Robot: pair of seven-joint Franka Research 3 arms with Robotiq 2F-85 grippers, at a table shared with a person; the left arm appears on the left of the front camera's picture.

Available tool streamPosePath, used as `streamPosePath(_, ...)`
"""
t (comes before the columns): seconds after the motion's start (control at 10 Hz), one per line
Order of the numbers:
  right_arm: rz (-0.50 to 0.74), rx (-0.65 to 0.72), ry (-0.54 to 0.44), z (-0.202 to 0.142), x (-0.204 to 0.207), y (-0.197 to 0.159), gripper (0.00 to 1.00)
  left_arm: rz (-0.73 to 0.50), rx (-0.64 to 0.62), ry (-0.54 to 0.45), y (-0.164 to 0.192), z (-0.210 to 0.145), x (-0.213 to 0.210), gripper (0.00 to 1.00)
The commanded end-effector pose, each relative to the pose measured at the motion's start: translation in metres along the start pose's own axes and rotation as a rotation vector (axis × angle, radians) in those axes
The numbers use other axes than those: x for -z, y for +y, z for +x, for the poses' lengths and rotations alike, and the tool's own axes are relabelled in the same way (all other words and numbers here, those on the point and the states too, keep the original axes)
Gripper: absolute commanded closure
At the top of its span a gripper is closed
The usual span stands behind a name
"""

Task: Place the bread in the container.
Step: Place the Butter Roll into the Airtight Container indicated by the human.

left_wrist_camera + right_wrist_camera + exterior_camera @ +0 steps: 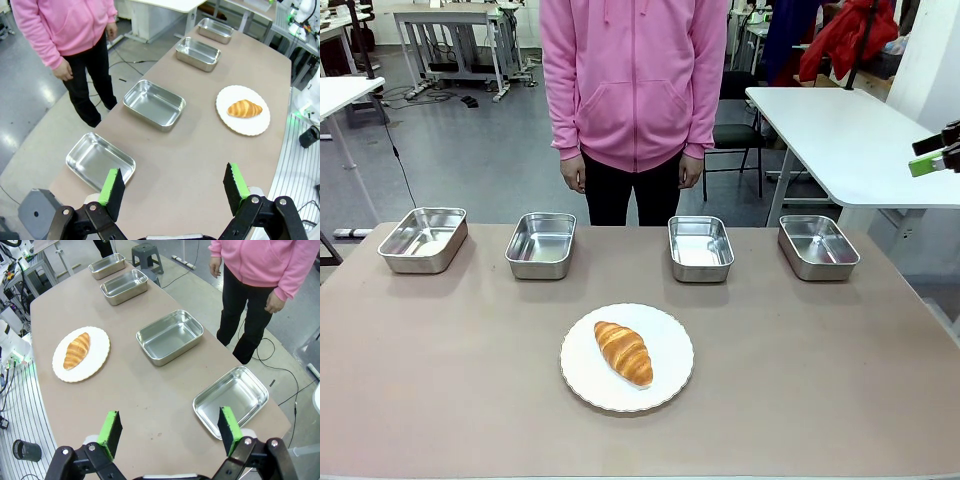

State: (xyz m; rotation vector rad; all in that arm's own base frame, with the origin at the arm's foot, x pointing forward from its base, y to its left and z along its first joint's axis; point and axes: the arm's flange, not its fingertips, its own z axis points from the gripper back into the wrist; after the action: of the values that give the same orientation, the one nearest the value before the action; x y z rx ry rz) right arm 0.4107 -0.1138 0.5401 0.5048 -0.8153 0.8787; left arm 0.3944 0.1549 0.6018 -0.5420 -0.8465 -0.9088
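Tabletop (440, 400) surface was brown, with bare open area along the near edge and on both sides of the plate. One person (635, 90) stood just behind the far edge, hands hanging at the sides. Four steel pans (541, 243) lay in a row along the far edge, with gaps between them. The white plate (672, 345) sat near centre, well apart from the pans, and the bread (623, 352) lay on it. The left gripper (173, 170) and right gripper (169, 412) hung high at opposite table ends, jaws spread wide, gripping nothing.
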Motion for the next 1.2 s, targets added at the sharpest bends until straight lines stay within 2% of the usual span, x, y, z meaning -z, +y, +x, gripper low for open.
streamPosePath(0.0,0.002,-0.005,-0.005,0.0017,-0.0001,0.0009,0.0,0.0,0.001,-0.003,-0.0006,-0.0004,-0.0008,0.0)
streamPosePath(1.1,0.002,-0.005,-0.005,0.0017,-0.0001,0.0009,0.0,0.0,0.001,-0.003,-0.0006,-0.0004,-0.0008,0.0)
